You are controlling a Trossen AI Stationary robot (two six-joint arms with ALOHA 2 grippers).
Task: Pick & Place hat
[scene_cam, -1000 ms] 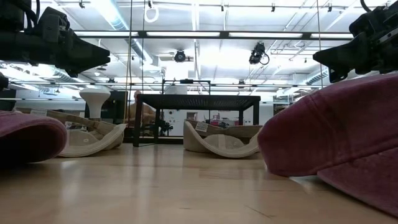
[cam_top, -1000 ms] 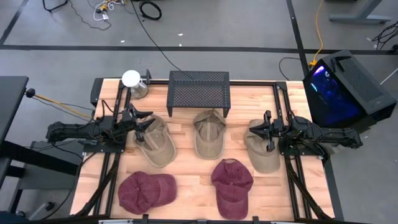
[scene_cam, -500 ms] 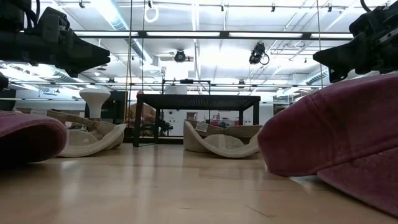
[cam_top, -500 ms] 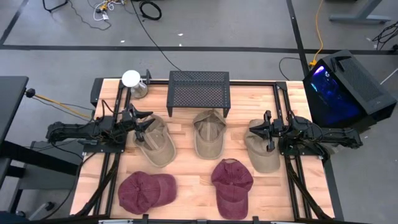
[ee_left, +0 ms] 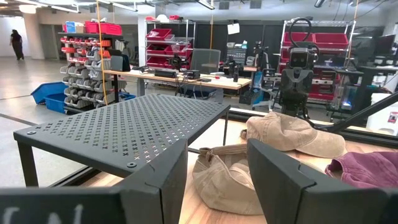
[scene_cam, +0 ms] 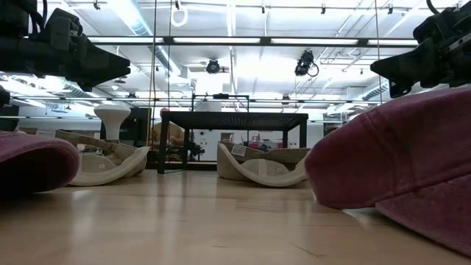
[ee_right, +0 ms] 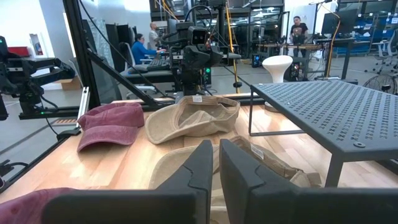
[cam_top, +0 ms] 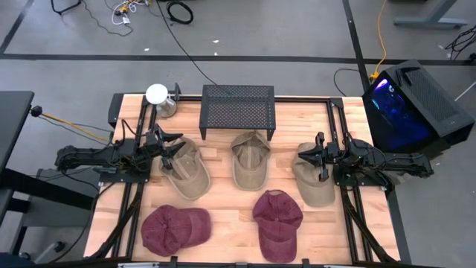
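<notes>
Looking down: three tan hats, middle tan hat (cam_top: pixel 249 158) before the mesh stand (cam_top: pixel 238 107); two maroon hats (cam_top: pixel 277 222) nearer. Left gripper (cam_top: pixel 172 149) over the left hat, fingers apart, empty. Right wrist view: right gripper (ee_right: pixel 216 160) nearly closed, holding nothing, likely parked.

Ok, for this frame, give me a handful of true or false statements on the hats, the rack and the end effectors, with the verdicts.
1. Three tan hats lie in a row across the table. True: left tan hat, middle tan hat, right tan hat.
2. There are three maroon hats. False: only two, the left maroon hat and the right maroon hat.
3. A hat sits on top of the black rack. False: the rack's top is bare.
4. The left end effector is open. True.
5. The right end effector grips a maroon hat. False: it is shut, above the right tan hat.
</notes>
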